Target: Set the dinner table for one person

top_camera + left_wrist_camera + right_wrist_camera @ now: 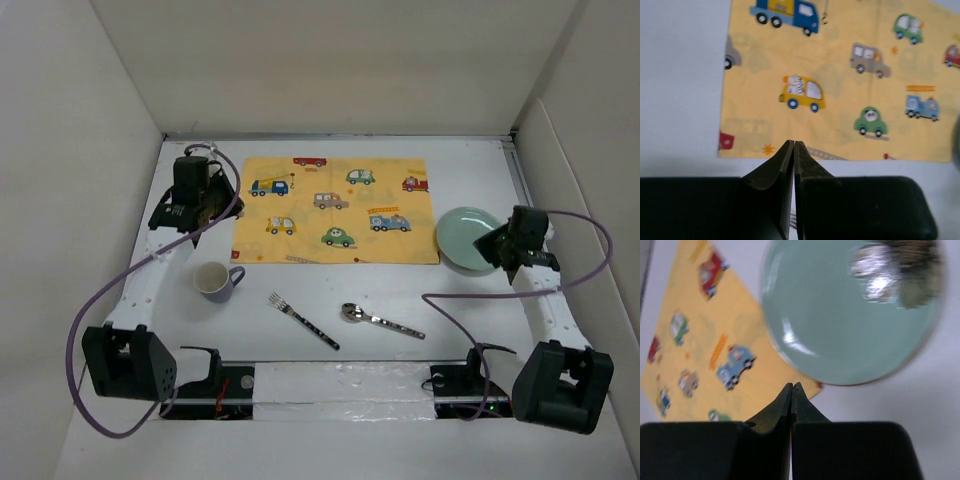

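The dinner table point(400, 290) is a white top walled by white panels. A yellow placemat point(335, 210) printed with vehicles lies flat at its far middle. A pale green plate point(465, 238) rests on the table, touching the mat's right edge. My left gripper point(203, 192) is shut and empty, raised at the mat's left side; in the left wrist view its tips point(793, 145) line up with the mat's point(840, 75) near edge. My right gripper point(500, 245) is shut and empty over the plate's right rim. In the right wrist view the plate point(850, 315) lies just beyond the tips point(792, 386).
A white cup point(215, 281) with a lilac handle stands upright near the mat's near left corner. A fork point(303, 320) and a spoon point(380, 319) lie on the table in front of the mat. Purple cables loop beside both arms.
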Controlling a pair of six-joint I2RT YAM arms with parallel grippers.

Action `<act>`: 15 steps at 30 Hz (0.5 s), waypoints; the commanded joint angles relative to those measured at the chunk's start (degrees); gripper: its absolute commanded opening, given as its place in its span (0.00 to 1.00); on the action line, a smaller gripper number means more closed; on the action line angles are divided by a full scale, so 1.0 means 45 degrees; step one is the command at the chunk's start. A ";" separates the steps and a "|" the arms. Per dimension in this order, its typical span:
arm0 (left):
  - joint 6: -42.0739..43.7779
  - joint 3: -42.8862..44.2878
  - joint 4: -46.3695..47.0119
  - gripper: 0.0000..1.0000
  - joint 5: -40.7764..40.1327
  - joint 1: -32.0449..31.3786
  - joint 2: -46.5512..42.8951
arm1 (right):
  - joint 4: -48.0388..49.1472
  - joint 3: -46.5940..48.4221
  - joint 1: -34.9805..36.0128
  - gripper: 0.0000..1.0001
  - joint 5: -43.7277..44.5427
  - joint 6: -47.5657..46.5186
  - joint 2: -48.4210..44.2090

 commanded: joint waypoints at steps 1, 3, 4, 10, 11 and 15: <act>-0.0421 -0.0828 0.1003 0.00 0.2827 -0.0034 -0.1114 | 0.0087 -0.1820 -0.2537 0.15 0.0507 0.1619 -0.0501; -0.0558 -0.1028 0.1199 0.00 0.3166 -0.0034 -0.1388 | 0.0148 -0.2254 -0.2880 0.28 0.0507 0.1681 -0.0582; -0.0559 -0.1417 0.1259 0.00 0.3711 -0.0034 -0.1545 | 0.0167 -0.2391 -0.3308 0.57 0.0507 0.1682 -0.0525; -0.0578 -0.2552 0.1552 0.16 0.4029 -0.0169 -0.2210 | 0.1750 -0.2805 -0.4250 0.68 -0.0645 0.1194 0.0862; -0.0559 -0.2573 0.1572 0.18 0.4087 -0.0171 -0.2153 | 0.1923 -0.2687 -0.4250 0.68 -0.0568 0.1155 0.1752; -0.0598 -0.2554 0.1689 0.20 0.4400 -0.0171 -0.2015 | 0.2431 -0.2296 -0.4367 0.54 -0.1034 0.1661 0.3239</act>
